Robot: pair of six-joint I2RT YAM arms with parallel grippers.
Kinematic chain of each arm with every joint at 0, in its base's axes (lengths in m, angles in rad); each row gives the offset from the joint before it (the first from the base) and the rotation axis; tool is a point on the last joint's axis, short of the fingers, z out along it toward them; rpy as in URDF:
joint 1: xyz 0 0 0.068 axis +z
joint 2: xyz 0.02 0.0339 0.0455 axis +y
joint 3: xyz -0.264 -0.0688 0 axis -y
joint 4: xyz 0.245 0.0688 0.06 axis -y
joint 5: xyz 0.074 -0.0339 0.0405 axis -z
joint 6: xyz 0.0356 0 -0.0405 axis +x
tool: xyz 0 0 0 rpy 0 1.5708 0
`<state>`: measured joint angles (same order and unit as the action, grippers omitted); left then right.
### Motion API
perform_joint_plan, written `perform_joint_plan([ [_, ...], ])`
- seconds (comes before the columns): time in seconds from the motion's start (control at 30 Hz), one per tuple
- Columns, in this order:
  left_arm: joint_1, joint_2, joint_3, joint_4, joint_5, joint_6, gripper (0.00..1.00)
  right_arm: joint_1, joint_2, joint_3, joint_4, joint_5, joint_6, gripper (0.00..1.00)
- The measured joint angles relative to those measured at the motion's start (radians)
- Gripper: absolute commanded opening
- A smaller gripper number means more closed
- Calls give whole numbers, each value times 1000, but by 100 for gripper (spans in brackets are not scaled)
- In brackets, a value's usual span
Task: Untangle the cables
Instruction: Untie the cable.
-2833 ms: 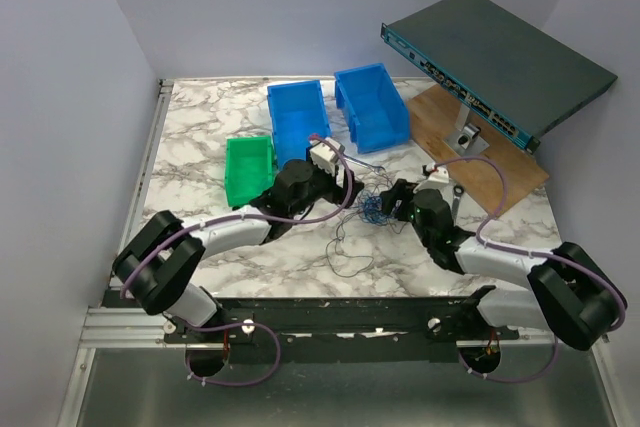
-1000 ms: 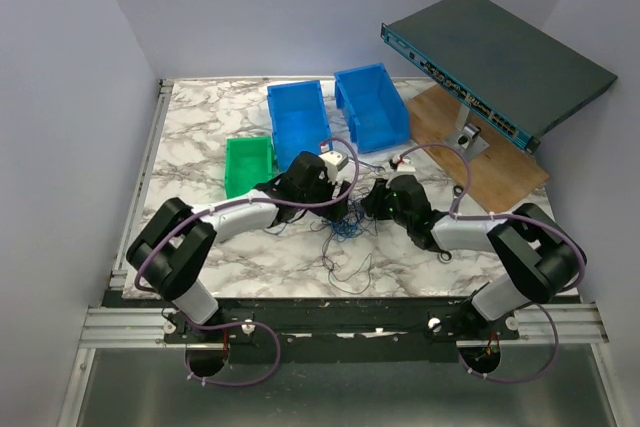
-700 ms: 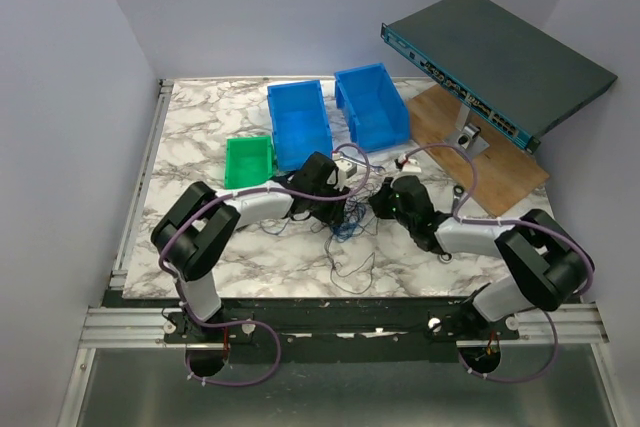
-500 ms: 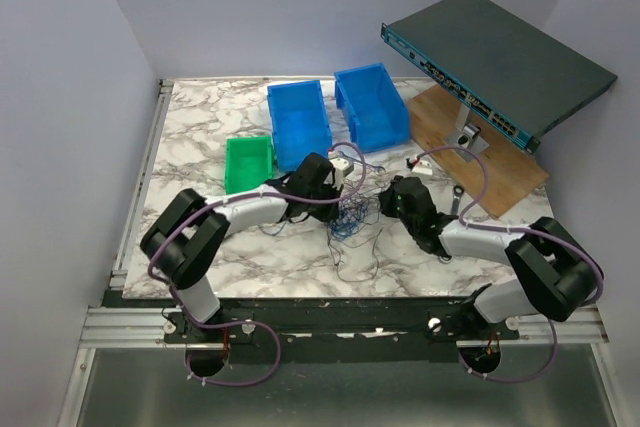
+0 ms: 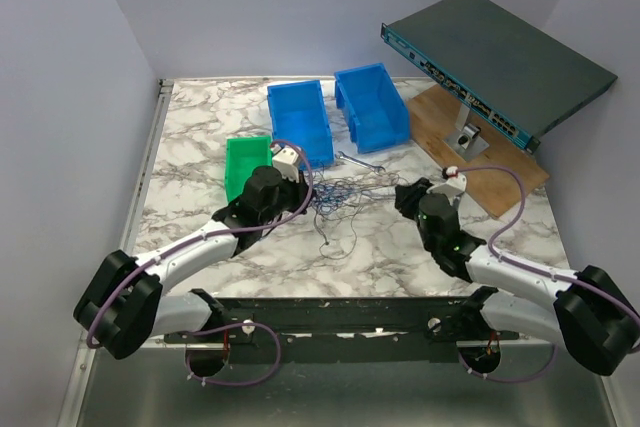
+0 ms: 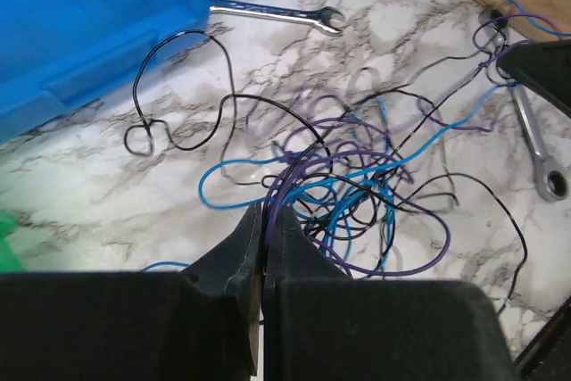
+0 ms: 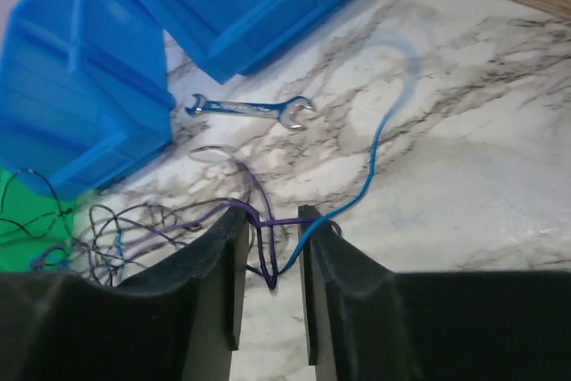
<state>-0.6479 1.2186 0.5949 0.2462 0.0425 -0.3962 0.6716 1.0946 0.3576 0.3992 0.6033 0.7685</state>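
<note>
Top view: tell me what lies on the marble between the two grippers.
In the top view, the cables stretch between the left gripper and the right gripper, a loose tangle of blue, purple and black strands. A silver wrench lies just behind them.

the purple strands of the cables vanish between the left gripper fingers, and a blurred blue wire runs off top right.

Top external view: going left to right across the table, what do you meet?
Green bin → left tool → the cables → right tool → wooden board.
</note>
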Motion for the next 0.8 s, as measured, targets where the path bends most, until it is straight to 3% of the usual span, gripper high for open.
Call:
perform_joint_plan([
  [0.07, 17, -5, -15, 10, 2, 8, 0, -13, -17, -42, 54, -40, -68, 79],
  [0.13, 37, -2, -24, 10, 19, 17, 0, -32, -22, -90, 125, -135, -159, 80],
  [0.43, 55, 53, -26, 63, 211, 31, 0, -40, 140, -129, 450, -741, -326, 68],
  [0.7, 41, 84, -26, 131, 362, 27, 0, -37, 221, -94, 520, -912, -332, 67],
  [0.8, 23, 97, -23, 154, 406, 27, 0, -31, 255, -77, 534, -941, -332, 56],
])
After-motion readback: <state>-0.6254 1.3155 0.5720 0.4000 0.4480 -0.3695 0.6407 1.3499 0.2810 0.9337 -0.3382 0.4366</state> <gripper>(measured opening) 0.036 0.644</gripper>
